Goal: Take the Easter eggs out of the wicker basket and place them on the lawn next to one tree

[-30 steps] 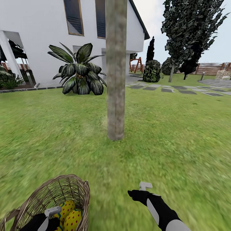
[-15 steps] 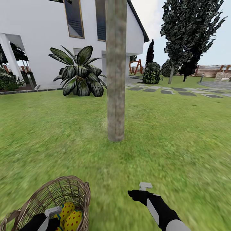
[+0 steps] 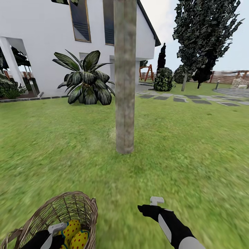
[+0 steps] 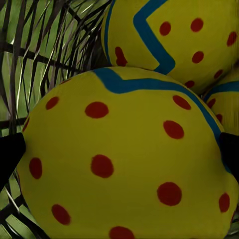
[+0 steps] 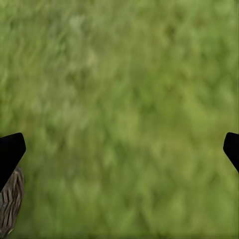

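Note:
The wicker basket (image 3: pixel 65 204) stands on the lawn (image 3: pixel 193 155) at my lower left, a little in front of the tree (image 3: pixel 124 86). Two Easter eggs (image 3: pixel 73 227) (image 3: pixel 79 239) show inside it. My left gripper (image 3: pixel 52 236) reaches into the basket. In the left wrist view the left gripper (image 4: pixel 119 154) is open, its fingertips (image 4: pixel 10 154) either side of the nearest egg (image 4: pixel 119 169). Two more eggs (image 4: pixel 169 40) (image 4: pixel 226 99) lie behind it against the weave (image 4: pixel 40 50). My right gripper (image 3: pixel 152 204) hangs open over bare grass (image 5: pixel 119 99), right of the basket.
A white house (image 3: pixel 45 41) and a low broad-leaved plant (image 3: pixel 86 79) stand behind the tree. A grey stepping-stone path (image 3: pixel 193 98) and dark conical trees (image 3: pixel 204 38) lie at the far right. Open grass surrounds the trunk's foot.
The whole picture has slid down a little, so the camera moved. The basket and eggs sit slightly lower against my left gripper. The right arm holds its place.

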Tool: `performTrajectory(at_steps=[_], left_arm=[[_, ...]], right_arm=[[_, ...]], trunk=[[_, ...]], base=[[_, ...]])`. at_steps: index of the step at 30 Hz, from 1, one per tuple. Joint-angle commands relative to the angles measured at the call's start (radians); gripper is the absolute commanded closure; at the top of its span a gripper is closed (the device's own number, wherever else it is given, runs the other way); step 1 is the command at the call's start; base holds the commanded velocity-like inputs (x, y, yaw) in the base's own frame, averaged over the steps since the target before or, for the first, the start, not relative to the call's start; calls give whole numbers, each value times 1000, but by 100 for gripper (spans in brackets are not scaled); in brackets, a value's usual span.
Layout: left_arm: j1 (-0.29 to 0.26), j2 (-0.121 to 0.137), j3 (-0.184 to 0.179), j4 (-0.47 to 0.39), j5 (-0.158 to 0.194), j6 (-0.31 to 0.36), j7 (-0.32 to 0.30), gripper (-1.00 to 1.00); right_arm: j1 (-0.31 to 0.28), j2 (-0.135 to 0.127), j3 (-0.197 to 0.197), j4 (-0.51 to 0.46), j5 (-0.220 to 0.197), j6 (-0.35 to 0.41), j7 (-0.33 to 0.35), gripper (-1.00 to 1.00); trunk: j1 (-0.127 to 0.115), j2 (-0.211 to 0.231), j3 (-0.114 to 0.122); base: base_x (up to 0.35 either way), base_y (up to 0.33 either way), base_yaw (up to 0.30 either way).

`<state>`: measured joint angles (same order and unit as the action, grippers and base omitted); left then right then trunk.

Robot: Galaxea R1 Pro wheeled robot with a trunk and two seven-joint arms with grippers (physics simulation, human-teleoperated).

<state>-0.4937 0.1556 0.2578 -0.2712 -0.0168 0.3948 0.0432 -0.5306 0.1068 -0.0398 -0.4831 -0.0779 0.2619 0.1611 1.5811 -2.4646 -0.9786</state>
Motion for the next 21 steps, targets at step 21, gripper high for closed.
performTrajectory(at_steps=[21], left_arm=[[0, -1, 5, -3, 0, 1, 3, 100]], right_arm=[[0, 0, -5, -2, -8, 6, 3, -100]], trunk=[[-73, 133, 59]], base=[[0, 0, 0]])
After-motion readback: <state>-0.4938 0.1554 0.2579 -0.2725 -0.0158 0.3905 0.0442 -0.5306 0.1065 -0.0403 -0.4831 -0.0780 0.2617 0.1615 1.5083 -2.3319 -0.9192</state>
